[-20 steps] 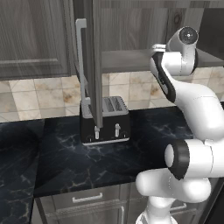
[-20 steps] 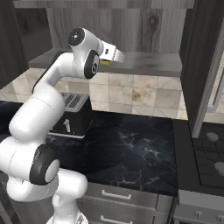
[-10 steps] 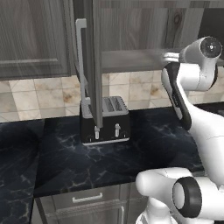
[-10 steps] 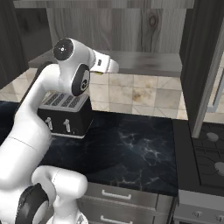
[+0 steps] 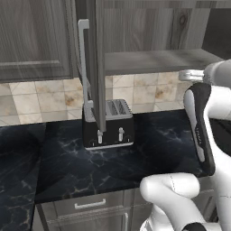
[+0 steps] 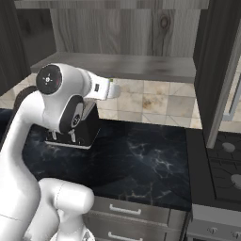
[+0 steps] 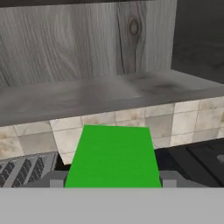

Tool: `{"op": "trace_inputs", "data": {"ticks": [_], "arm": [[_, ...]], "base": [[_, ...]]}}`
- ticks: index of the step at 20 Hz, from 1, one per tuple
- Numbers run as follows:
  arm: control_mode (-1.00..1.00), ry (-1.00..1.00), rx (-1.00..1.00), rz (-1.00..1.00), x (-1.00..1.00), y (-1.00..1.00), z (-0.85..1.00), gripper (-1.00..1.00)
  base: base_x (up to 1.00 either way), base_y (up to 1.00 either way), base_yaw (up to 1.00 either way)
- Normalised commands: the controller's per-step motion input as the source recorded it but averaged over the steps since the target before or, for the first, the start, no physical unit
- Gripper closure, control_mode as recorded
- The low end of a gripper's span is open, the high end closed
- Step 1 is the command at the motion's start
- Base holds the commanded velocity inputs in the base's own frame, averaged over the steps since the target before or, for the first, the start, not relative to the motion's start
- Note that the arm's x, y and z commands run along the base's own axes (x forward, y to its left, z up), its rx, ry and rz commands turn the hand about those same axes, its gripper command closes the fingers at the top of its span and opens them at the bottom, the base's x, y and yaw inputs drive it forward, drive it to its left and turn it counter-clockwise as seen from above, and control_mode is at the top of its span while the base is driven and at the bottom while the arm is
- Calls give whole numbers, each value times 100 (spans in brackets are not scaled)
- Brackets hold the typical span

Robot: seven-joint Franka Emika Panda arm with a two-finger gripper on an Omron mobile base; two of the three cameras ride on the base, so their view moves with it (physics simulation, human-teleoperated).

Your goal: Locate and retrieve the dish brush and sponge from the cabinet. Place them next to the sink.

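**Sponge in the gripper, out by the shelf**

The gripper (image 7: 113, 183) pinches the green sponge (image 7: 113, 157) between its jaws. It hangs in the air in front of the open cabinet (image 6: 127, 66), just below the shelf edge. The cabinet door (image 5: 92, 67) stands open. A toaster (image 5: 108, 124) sits on the dark counter (image 6: 141, 160) below.
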Motion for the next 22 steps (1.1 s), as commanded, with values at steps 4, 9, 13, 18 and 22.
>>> {"op": "trace_inputs", "data": {"ticks": [4, 9, 13, 18, 22], "arm": [[-100, 0, 0, 7, -99, 11, -2, 100], [-100, 0, 0, 4, -92, 20, -1, 100], [-100, 1, 0, 0, -74, 25, 0, 100], [-100, 0, 0, 0, -9, 0, 0, 100], [-100, 0, 0, 0, 0, 0, 0, 100]], "base": [[0, 0, 0], [0, 0, 0], [0, 0, 0], [0, 0, 0], [0, 0, 0]]}}
